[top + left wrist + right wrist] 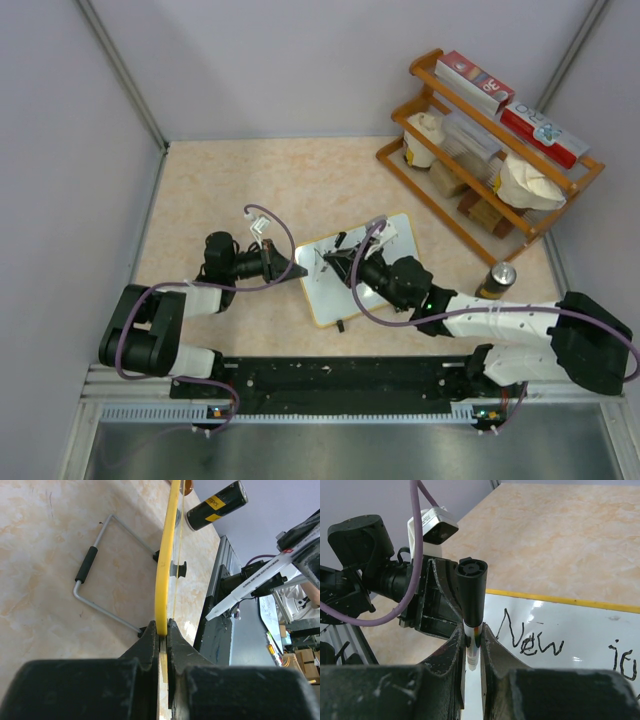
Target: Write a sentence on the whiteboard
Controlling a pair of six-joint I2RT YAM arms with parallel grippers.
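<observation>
The whiteboard (335,300), with a thin yellow-tan frame, lies tilted in the middle of the table. The right wrist view shows its face (580,625) with "New" and the start of another word in black. My left gripper (293,268) is shut on the board's left edge, which shows edge-on as a yellow strip (167,555) between its fingers (163,630). My right gripper (342,262) hovers over the board's left part, shut (474,640) on a white marker with a black end (471,590). The marker also shows in the left wrist view (245,590). Its tip does not touch the board.
A wooden rack (490,140) with boxes and other items stands at the back right. A black and yellow can (497,280) stands right of the board and shows in the left wrist view (217,505). The board's wire stand (95,575) lies on the tabletop.
</observation>
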